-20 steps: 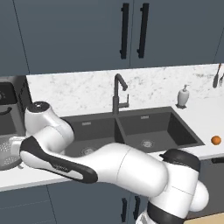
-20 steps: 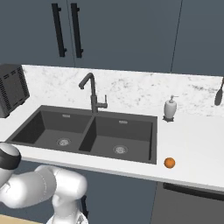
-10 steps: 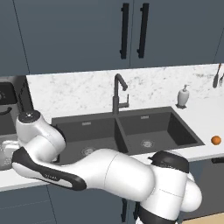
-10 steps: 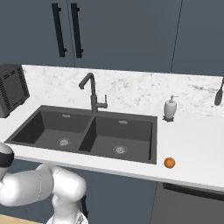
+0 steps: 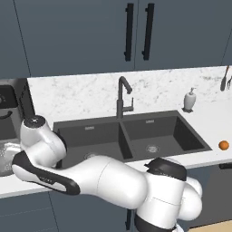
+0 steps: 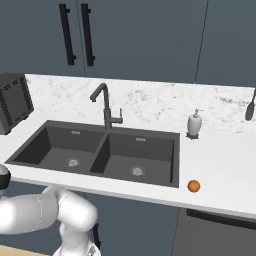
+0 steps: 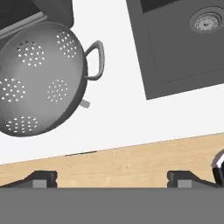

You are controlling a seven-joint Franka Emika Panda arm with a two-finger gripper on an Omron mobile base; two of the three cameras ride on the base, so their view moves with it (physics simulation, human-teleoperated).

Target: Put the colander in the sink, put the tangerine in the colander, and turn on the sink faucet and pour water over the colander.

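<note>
The colander [image 7: 39,81], a silver metal bowl with hole clusters and a loop handle, sits on the white counter [image 7: 118,109] left of the sink [image 7: 183,48]. It also peeks out behind my arm as the colander [image 5: 7,156] at the far left. My gripper [image 7: 113,179] is open, its fingertips [image 7: 43,178] wide apart with nothing between them, hovering off the counter's front edge beside the colander. The tangerine [image 5: 223,145] lies on the counter right of the sink [image 5: 136,133]; it is the tangerine [image 6: 193,186] near the front edge. The sink faucet [image 5: 121,96] stands behind the divider and is dry.
A white soap dispenser [image 6: 194,124] stands behind the sink's right corner. A black appliance [image 6: 12,100] sits on the left counter, close to the colander. Wooden floor [image 7: 131,162] lies below the counter edge. My arm stretches low across the left basin's front.
My arm has swung further left and lower along the counter front, covering more of the colander. The jaws stayed open, and nothing on the counter moved.
</note>
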